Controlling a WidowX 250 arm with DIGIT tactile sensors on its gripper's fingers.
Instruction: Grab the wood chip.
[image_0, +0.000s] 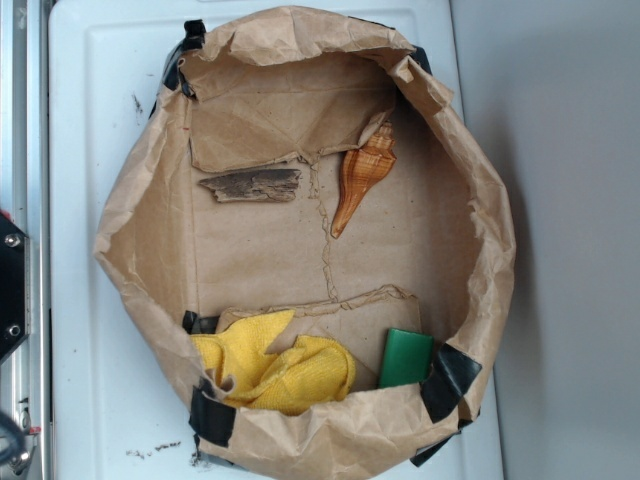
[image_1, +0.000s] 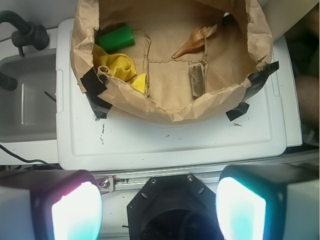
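Because the crumpled brown paper bag (image_0: 130, 230) has its walls rolled down into a shallow open basin on the white bench (image_0: 90, 400), everything inside lies reachable from above. Its floor holds the flat, jagged grey-brown wood chip (image_0: 251, 185) near the far wall, just beside a glossy orange spiral seashell (image_0: 361, 180); a yellow cloth (image_0: 275, 368) and a green block (image_0: 405, 358) sit opposite. The fingers (image_1: 159, 207) stand wide apart, empty, well short of the bag.
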